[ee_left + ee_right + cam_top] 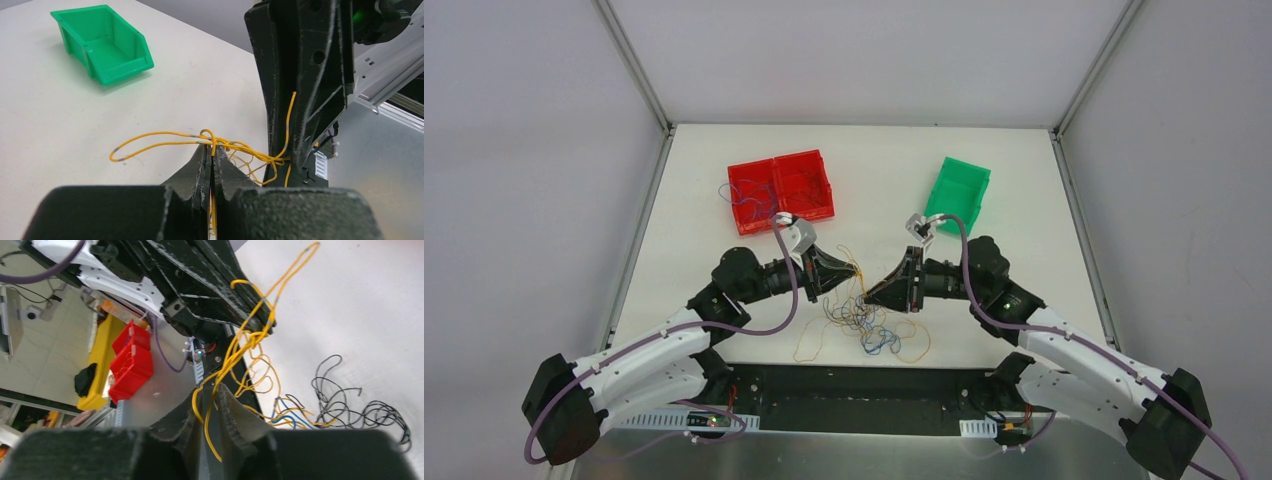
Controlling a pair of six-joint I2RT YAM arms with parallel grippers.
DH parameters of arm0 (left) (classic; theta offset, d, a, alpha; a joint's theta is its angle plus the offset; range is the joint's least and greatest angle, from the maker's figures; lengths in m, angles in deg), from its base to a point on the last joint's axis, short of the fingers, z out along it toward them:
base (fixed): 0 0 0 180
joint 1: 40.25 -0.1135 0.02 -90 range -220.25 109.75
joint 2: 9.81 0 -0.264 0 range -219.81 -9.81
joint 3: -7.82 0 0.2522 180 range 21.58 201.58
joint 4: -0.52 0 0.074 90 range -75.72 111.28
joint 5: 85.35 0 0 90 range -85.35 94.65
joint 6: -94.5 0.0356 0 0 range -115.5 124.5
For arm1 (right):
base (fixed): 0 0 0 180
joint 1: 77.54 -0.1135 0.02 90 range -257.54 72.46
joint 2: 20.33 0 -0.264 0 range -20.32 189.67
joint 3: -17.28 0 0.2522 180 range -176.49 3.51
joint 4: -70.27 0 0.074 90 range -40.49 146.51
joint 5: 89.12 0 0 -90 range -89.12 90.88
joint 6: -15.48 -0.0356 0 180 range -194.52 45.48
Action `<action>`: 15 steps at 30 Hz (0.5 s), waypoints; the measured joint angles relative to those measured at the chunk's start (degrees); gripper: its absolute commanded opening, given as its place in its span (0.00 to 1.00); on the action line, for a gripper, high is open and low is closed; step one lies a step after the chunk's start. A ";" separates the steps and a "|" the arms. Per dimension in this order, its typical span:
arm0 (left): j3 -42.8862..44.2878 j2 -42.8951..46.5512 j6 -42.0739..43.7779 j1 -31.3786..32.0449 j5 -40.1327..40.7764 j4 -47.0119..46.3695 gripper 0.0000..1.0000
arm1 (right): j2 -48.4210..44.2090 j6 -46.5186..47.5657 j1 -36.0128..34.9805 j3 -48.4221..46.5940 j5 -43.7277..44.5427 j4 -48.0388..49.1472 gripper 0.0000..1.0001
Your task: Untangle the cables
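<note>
— Left end effector: how does it stand?
— Its fingers are pressed together on 1 yellow strand of the cables. A yellow loop pokes out past the tips, over the tabletop.
— And the right end effector?
— It meets the left one tip to tip, close together, above the near half of the tabletop. Its fingers stand a narrow slit apart, and yellow strands run through the gap. Whether they bite on any strand I cannot tell.
— Where do the rest of the cables lie?
— Mostly in a loose tangle on the tabletop, beneath the 2 tips and a little nearer the arm bases. Yellow, blue and black strands cross over one another there, and some yellow ones rise to the fingers.
— And the containers, farther back?
— 2 red bins sit side by side, touching, beyond the left arm. Thin dark strands show inside them, and a bluish one loops just outside the left bin's outer wall.
— On the other side?
— 1 green bin stands beyond the right arm, well apart from the red pair and turned at an angle. The left wrist view looks into its sloped front opening and shows its inner floor.
</note>
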 measured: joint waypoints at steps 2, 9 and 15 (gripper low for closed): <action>-0.02 0.07 0.00 0.00 0.00 -0.02 0.00 | 0.85 0.20 -0.07 0.00 0.66 -0.11 0.00; -0.44 2.08 -0.02 0.02 7.52 2.54 0.00 | 0.59 0.17 -0.15 -0.07 12.15 -4.20 0.00; -2.23 5.84 -0.96 0.96 20.59 7.41 0.00 | -7.54 -1.49 0.94 0.31 34.84 -8.33 0.00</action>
